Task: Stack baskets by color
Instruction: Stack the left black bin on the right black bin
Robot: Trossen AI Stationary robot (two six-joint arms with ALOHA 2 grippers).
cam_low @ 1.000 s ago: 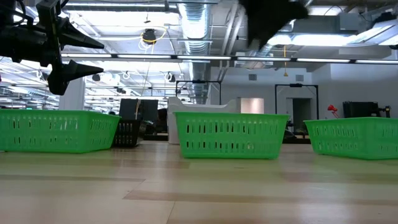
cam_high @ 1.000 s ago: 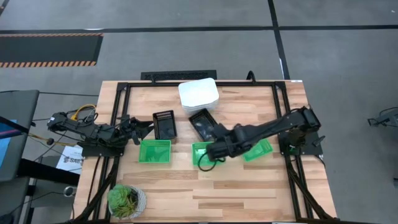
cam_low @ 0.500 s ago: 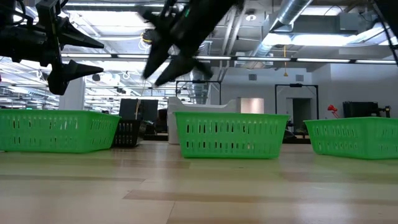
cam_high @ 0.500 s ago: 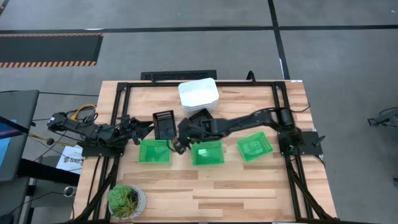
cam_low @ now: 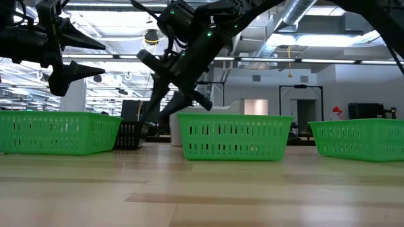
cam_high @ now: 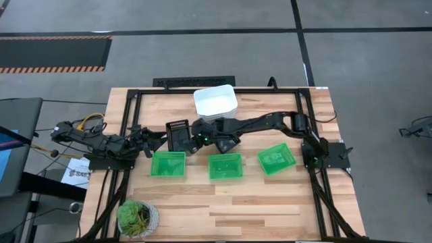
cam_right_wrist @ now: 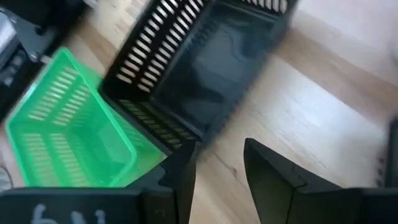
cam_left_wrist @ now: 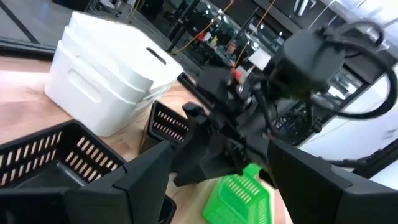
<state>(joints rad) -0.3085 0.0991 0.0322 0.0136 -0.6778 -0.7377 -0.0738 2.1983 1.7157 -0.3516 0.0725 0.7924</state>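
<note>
Right gripper (cam_high: 192,139) low over the table middle, just beside the left black basket (cam_high: 178,134); jaws parted, a gap between the fingers (cam_right_wrist: 181,171), nothing between them, no contact seen. In its wrist view that black basket sits upright past the fingertips with a green one at its corner.

Left gripper (cam_high: 156,140) up off the table at the left side, near the same black basket's other flank; jaws spread wide, empty.

Count from above: three green baskets in a row across the middle – left (cam_high: 168,164), centre (cam_high: 225,166), right (cam_high: 277,158), the right one skewed. White stack (cam_high: 215,102) at the back edge, at least two nested going by the left wrist view; exact number unclear. Two black baskets seen: left one plus a second (cam_high: 221,125) mostly under the right arm, just in front of the white stack. Potted plant (cam_high: 138,217) at the front left corner.

Gaps between the green baskets. Front half of the table (cam_high: 270,209) bare wood.
</note>
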